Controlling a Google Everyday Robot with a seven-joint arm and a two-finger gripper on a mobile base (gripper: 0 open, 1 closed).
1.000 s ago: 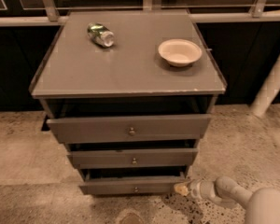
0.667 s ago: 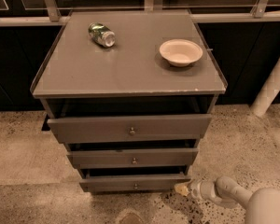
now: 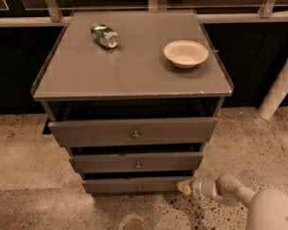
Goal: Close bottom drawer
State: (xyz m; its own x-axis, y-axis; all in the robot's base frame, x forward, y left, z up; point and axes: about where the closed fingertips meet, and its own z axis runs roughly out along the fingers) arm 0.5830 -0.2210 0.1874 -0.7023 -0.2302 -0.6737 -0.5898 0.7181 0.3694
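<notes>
The bottom drawer [image 3: 134, 185] is the lowest, slimmest grey front of the cabinet, with a small round knob [image 3: 139, 188] at its centre. It stands pulled out a little, with a dark gap above it. My gripper [image 3: 184, 187] is at the drawer front's right end, its tan tip touching or almost touching the front. The white arm [image 3: 230, 193] runs off to the lower right.
The middle drawer [image 3: 137, 162] and top drawer [image 3: 133, 131] also stand partly out. A tipped can [image 3: 104, 35] and a white bowl [image 3: 186, 53] are on the cabinet top [image 3: 129, 71]. A white post [image 3: 281, 85] stands at right. Speckled floor lies around.
The gripper stays at the bottom drawer's right end. The bottom drawer front looks pushed slightly further in than before.
</notes>
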